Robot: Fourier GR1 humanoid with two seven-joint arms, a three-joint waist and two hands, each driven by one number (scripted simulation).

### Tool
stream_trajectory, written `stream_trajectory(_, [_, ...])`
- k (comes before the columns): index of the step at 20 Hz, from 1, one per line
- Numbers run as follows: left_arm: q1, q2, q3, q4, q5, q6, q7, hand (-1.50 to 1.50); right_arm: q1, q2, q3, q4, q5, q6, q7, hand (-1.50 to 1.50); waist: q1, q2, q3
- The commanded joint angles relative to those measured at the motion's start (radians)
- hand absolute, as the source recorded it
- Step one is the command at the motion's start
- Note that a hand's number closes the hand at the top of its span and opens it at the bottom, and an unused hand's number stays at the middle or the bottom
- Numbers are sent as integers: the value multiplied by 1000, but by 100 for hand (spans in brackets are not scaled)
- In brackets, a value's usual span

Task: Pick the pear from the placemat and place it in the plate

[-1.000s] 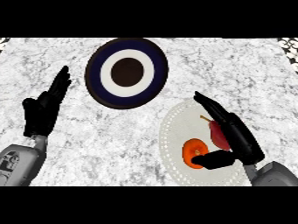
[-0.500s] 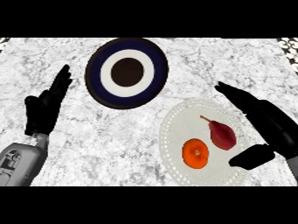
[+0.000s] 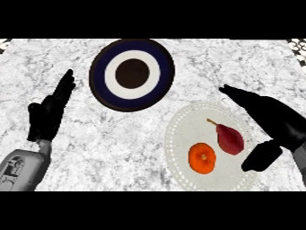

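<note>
From the head view we look steeply down on a grey-white marbled counter (image 3: pixel 148 148). At the near right lies a pale round placemat (image 3: pixel 181 134) with a dotted border, and on it we see the dark red pear (image 3: pixel 229 139), lying on its side with its stem pointing toward the far left. Just beside it, nearer and to the left on the same placemat, sits an orange fruit (image 3: pixel 202 158), apart from the pear. Farther away, left of the placemat and close to its rim, we find the plate (image 3: pixel 102 74), dark blue at its rim with a white ring and a dark centre. Our right hand (image 3: pixel 274 121) hovers over the placemat's right edge, fingers stretched out toward the far left and thumb spread low, holding nothing; the pear lies in the gap between fingers and thumb without being touched. Our left hand (image 3: pixel 46 114) rests open at the left, fingers straight and pointing away, the fingertips a short gap from the plate.
</note>
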Motion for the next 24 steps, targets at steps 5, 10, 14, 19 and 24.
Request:
stream_trajectory(5, [-29, -30, 29, -34, -44, -13, 68, 0, 30, 110, -21, 135, 120, 104, -55, -150, 2, 0, 1])
stream_trajectory(10, [-19, -44, 67, 25, -41, -53, -6, 0, 14, 163, -1, 262, 230, 139, -110, -150, 2, 1, 1])
stream_trajectory(14, [49, -46, 60, -75, -80, -38, 33, 0, -32, 212, -45, 358, 266, 188, -147, -150, 7, 0, 1])
stream_trajectory(19, [-23, -115, 65, 16, -122, -30, 23, 0, 35, 293, -5, 363, 395, 161, -165, -150, -2, 1, 1])
stream_trajectory(24, [-11, -104, 113, 1, -123, -96, 28, 0, 69, 302, -106, 387, 443, 215, -219, -150, -3, 0, 1])
